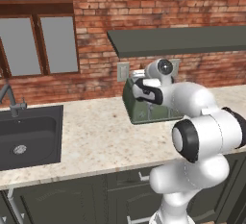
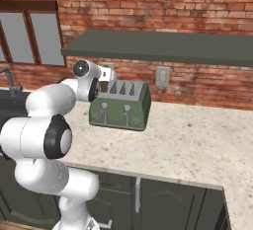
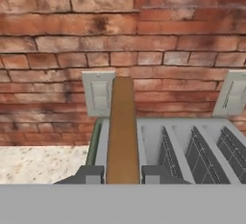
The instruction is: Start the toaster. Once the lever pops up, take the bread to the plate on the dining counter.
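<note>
Tool point(image 3: 122, 172) clamped on bread point(image 3: 121, 127), slice upright at centre frame over toaster's point(image 3: 192, 146) leftmost slot.

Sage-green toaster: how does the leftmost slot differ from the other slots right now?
In the hand view, the leftmost slot of the boxy sage-green toaster holds the brown bread slice, standing upright and rising above the top; the other slots are empty, their wire grilles showing. The gripper is shut on the bread at the left slot; nothing touches the others. All sit side by side in the same top.
</note>
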